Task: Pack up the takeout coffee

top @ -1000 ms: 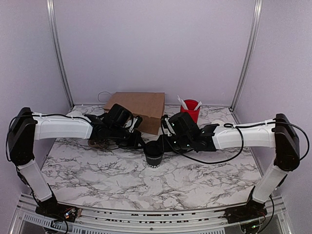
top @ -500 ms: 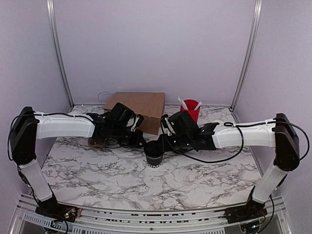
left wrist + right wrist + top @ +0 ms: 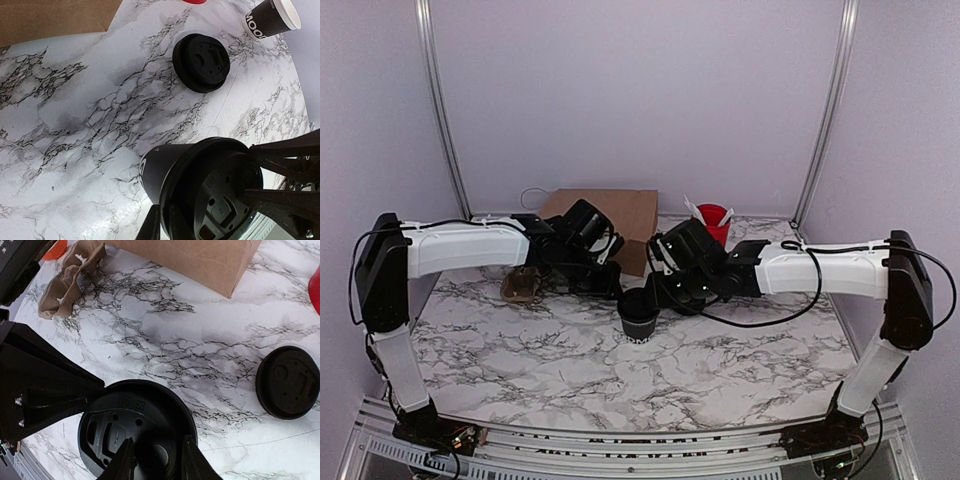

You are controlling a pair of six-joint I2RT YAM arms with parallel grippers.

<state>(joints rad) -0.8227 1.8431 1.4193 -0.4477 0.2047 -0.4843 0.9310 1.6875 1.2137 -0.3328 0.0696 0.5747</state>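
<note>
Left pincer nips the rim of the coffee cup at mid-table. Its jaws sit nearly together across lid and wall, apparently to hold the cup steady. The right pincer, jaws spread and gripping nothing, rests both tips on the fitted lid, seemingly to press it home. The cup stands upright on the marble table, between the two arms and just in front of the brown paper bag, which is likely where it goes once the lid is sealed.

The count from where I stand:
- Two black cups: the lidded one, and a second cup, open and white-rimmed, standing well apart beyond the spare lid.
- Two black lids: one fitted, and a spare lid lying flat between the cups.
- One red cup with white sticks, near the bag's right corner.
- One bag.
- One brown cardboard cup carrier, off to the left.

Bagging is not yet begun.
</note>
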